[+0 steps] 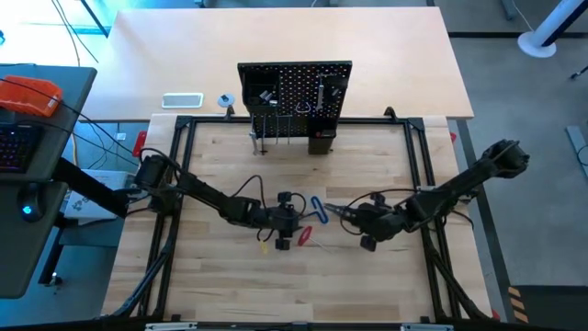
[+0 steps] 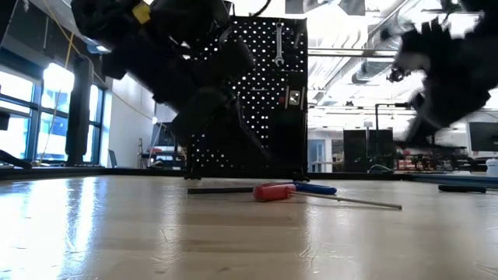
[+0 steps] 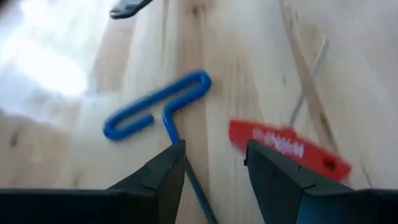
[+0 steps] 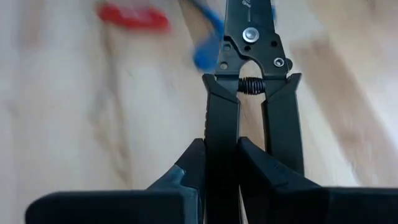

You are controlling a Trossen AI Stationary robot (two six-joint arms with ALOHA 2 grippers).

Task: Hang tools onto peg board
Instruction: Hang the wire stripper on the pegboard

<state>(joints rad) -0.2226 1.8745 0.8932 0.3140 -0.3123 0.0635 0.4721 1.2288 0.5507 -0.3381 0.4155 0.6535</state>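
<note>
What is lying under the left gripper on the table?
Under the left gripper lie the blue-handled T hex key and the red-handled screwdriver on the wooden table. The hex key's dark shaft runs down between the fingers; its end is covered.

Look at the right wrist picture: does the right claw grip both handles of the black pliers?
No: the right claw pinches only one handle of the pliers; the other handle lies outside its fingers.

Matt black pliers (image 4: 252, 93), steel spring; pale wood table (image 1: 220, 165).
</note>
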